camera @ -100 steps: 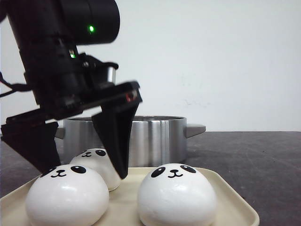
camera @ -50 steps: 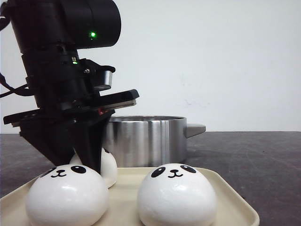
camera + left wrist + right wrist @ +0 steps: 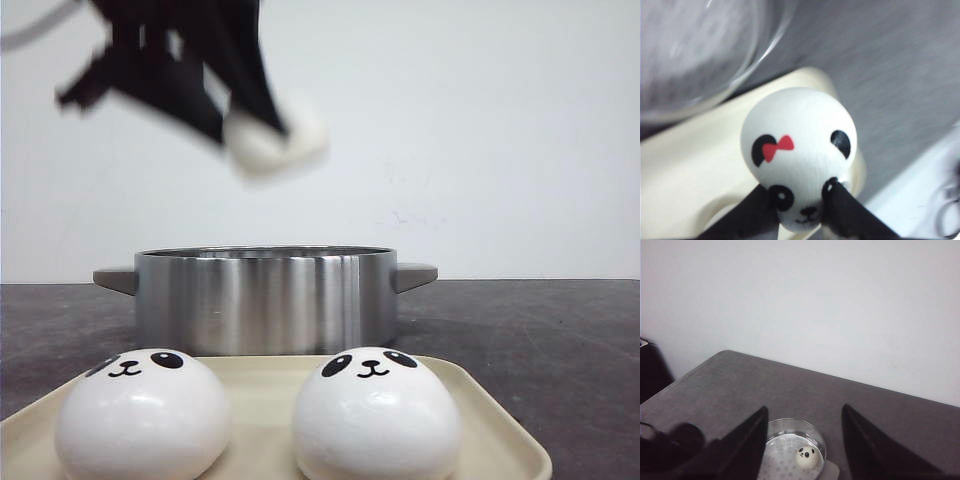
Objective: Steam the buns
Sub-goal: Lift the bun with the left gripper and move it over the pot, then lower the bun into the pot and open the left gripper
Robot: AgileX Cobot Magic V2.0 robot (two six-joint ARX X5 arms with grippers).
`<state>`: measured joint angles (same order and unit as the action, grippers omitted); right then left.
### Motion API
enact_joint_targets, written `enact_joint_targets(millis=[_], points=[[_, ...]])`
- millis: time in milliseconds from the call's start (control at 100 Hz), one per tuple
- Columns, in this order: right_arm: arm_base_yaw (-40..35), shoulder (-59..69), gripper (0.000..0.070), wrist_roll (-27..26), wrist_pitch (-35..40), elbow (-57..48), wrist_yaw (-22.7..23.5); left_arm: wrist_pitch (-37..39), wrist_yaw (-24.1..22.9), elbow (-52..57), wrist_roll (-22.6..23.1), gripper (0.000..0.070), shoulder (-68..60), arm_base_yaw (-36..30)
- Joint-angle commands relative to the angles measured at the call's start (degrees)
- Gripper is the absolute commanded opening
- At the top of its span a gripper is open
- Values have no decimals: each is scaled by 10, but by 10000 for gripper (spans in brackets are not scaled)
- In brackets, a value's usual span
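My left gripper (image 3: 240, 115), blurred, is shut on a white panda bun (image 3: 278, 142) and holds it high above the steel pot (image 3: 265, 298). In the left wrist view the black fingers (image 3: 846, 210) pinch this bun (image 3: 799, 142), which has a red bow, over the cream tray (image 3: 685, 170). Two more buns (image 3: 140, 412) (image 3: 375, 418) sit on the tray (image 3: 505, 445) at the front. My right gripper (image 3: 804, 410) is open and empty, far above the table. It looks down on the pot (image 3: 785, 440), where another bun (image 3: 807, 456) lies.
The pot has side handles (image 3: 415, 272) and stands just behind the tray on the dark table (image 3: 540, 330). A white wall is behind. The pot's rim (image 3: 760, 55) shows blurred in the left wrist view.
My left gripper closed on the back bun on the tray and lifted it fast, from tray level to high above the pot. The two front buns have not moved.
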<state>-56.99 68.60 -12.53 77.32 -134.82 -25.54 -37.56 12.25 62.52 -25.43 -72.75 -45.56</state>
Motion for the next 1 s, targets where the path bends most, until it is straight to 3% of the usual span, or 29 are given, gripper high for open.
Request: enact_joint_targets(millis=[0, 370, 680, 990], points=[[-7, 10, 277, -9, 41, -12, 0, 3, -10, 30, 7, 4, 2, -4], [-7, 25, 225, 0, 41, -12, 0, -92, -63, 242, 104, 4, -119, 100], [-7, 25, 225, 0, 41, -12, 0, -122, -65, 340, 121, 4, -289, 184], [-7, 24, 225, -3, 41, -12, 0, -122, -64, 365, 130, 4, -408, 198]])
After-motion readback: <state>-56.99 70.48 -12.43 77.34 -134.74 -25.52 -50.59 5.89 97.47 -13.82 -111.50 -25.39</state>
